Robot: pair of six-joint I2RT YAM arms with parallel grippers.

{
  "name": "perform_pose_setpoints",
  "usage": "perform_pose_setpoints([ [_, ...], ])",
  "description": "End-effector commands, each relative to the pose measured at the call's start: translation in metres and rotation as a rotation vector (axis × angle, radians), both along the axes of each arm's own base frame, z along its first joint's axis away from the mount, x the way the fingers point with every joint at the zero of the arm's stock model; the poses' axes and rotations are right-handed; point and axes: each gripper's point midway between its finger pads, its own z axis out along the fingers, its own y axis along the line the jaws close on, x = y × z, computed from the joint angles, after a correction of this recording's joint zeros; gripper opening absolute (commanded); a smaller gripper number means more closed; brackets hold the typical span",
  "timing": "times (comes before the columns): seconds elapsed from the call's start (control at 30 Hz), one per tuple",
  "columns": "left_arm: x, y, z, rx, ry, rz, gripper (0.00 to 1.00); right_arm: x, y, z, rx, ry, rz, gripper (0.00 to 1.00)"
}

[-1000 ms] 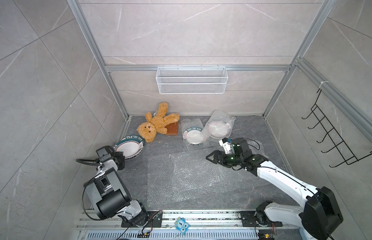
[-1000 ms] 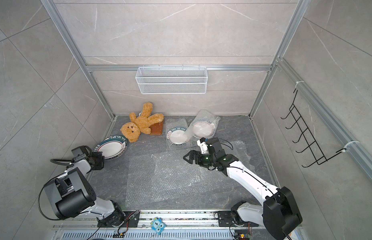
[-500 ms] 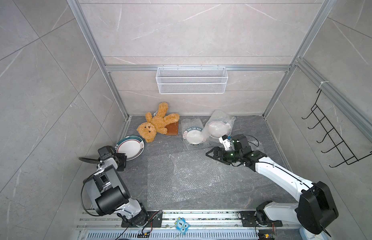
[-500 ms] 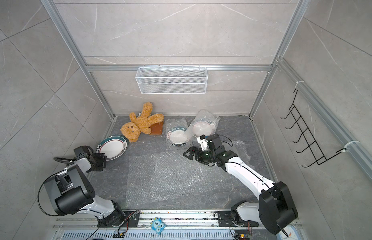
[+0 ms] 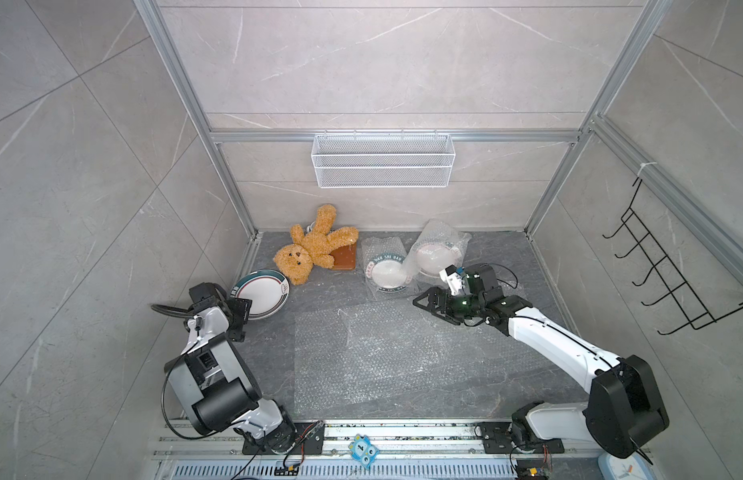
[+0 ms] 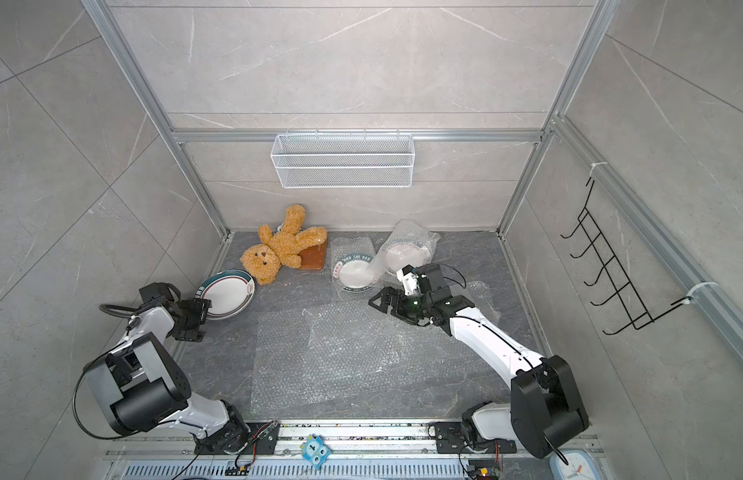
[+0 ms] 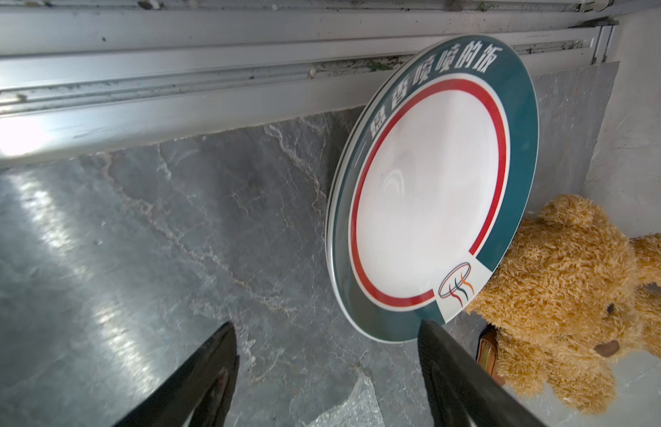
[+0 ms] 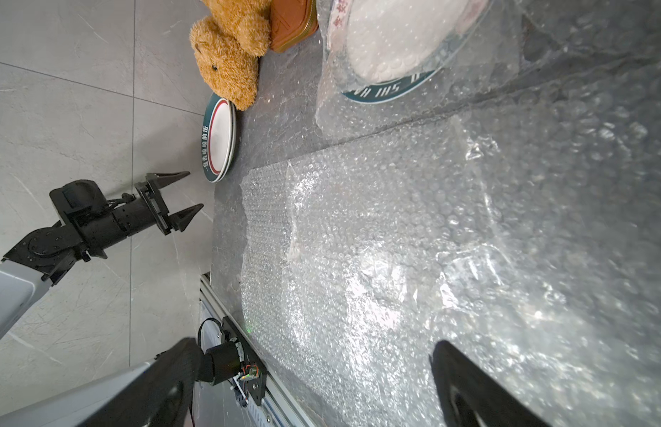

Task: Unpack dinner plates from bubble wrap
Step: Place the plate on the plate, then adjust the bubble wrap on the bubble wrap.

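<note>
The green-rimmed white plate (image 5: 386,274) in clear bubble wrap (image 5: 372,248) is found just upper-left of the wide-open right gripper (image 5: 424,305); the left gripper (image 8: 195,189), likewise open and empty, is farther.

**Plates lining the back and left**

Two stacked dinner plates (image 5: 262,296) are lying at the left edge, just beside the teddy bear (image 5: 311,253). The bear is sprawling over a wallet (image 5: 345,261) at the back. Right of it, two bubble wrap pouches (image 5: 384,270), each holding a plate, are sitting side by side. Bubble wrap sheets (image 5: 382,357) are lying mid-floor, in front of them
</note>
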Motion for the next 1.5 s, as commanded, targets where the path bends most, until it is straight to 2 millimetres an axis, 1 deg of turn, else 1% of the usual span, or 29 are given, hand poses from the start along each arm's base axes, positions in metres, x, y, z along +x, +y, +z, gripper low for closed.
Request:
perform_pose_setpoints([
  [0.0, -0.012, -0.02, 0.044, 0.039, -0.043, -0.118, 0.8, 0.011, 0.001, 0.014, 0.017, -0.036, -0.003, 1.0],
  [0.03, -0.016, -0.026, 0.053, 0.043, -0.058, -0.14, 0.81, 0.013, -0.001, 0.014, 0.014, -0.034, -0.013, 1.0],
  [0.1, -0.02, -0.049, 0.071, 0.038, -0.113, -0.219, 0.81, 0.019, -0.004, 0.01, 0.013, -0.022, -0.038, 1.0],
  [0.13, -0.022, -0.062, 0.077, 0.041, -0.121, -0.259, 0.8, 0.021, -0.005, 0.009, 0.014, -0.016, -0.046, 1.0],
  [0.2, -0.022, -0.101, 0.09, 0.062, -0.153, -0.382, 0.8, 0.027, -0.012, 0.005, 0.008, -0.002, -0.074, 1.0],
  [0.27, -0.021, -0.145, 0.095, 0.062, -0.166, -0.509, 0.8, 0.034, -0.024, -0.001, -0.009, 0.014, -0.12, 1.0],
  [0.33, -0.024, -0.194, 0.087, 0.023, -0.144, -0.63, 0.8, 0.041, -0.041, -0.006, -0.029, 0.03, -0.177, 1.0],
  [0.37, -0.025, -0.213, 0.081, 0.003, -0.132, -0.67, 0.8, 0.042, -0.049, -0.01, -0.053, 0.04, -0.206, 1.0],
  [0.4, -0.029, -0.234, 0.072, -0.017, -0.114, -0.713, 0.79, 0.042, -0.061, -0.015, -0.095, 0.055, -0.248, 1.0],
  [0.47, -0.036, -0.264, 0.054, -0.035, -0.069, -0.771, 0.79, 0.04, -0.082, -0.024, -0.184, 0.073, -0.315, 1.0],
  [0.53, -0.042, -0.284, 0.033, -0.059, -0.019, -0.802, 0.79, 0.036, -0.109, -0.039, -0.293, 0.11, -0.395, 1.0],
  [0.6, -0.046, -0.293, 0.011, -0.109, 0.027, -0.805, 0.79, 0.031, -0.132, -0.06, -0.38, 0.194, -0.458, 1.0],
  [0.63, -0.047, -0.294, 0.002, -0.119, 0.046, -0.802, 0.79, 0.031, -0.141, -0.069, -0.411, 0.227, -0.476, 1.0],
  [0.7, -0.049, -0.291, -0.011, -0.103, 0.084, -0.804, 0.79, 0.031, -0.152, -0.08, -0.447, 0.244, -0.5, 0.99],
  [0.8, -0.048, -0.282, -0.026, -0.051, 0.126, -0.8, 0.79, 0.032, -0.159, -0.087, -0.453, 0.242, -0.517, 1.0],
  [0.87, -0.045, -0.283, -0.034, -0.043, 0.144, -0.821, 0.78, 0.032, -0.159, -0.092, -0.444, 0.253, -0.516, 1.0],
  [0.97, -0.041, -0.279, -0.043, -0.015, 0.183, -0.826, 0.78, 0.031, -0.157, -0.101, -0.417, 0.283, -0.501, 0.99],
  [1.03, -0.038, -0.28, -0.046, -0.016, 0.187, -0.819, 0.78, 0.031, -0.157, -0.105, -0.417, 0.289, -0.5, 1.0],
  [1.1, -0.029, -0.284, -0.045, -0.013, 0.169, -0.833, 0.79, 0.031, -0.159, -0.111, -0.421, 0.307, -0.504, 1.0],
  [1.17, -0.022, -0.283, -0.048, 0.009, 0.178, -0.836, 0.79, 0.03, -0.162, -0.117, -0.395, 0.334, -0.512, 1.0],
  [1.33, -0.004, -0.285, -0.058, 0.04, 0.202, -0.861, 0.78, 0.018, -0.176, -0.129, -0.356, 0.378, -0.571, 1.0],
  [1.47, 0.013, -0.291, -0.065, 0.031, 0.189, -0.871, 0.79, 0.009, -0.184, -0.137, -0.292, 0.428, -0.602, 1.0],
])
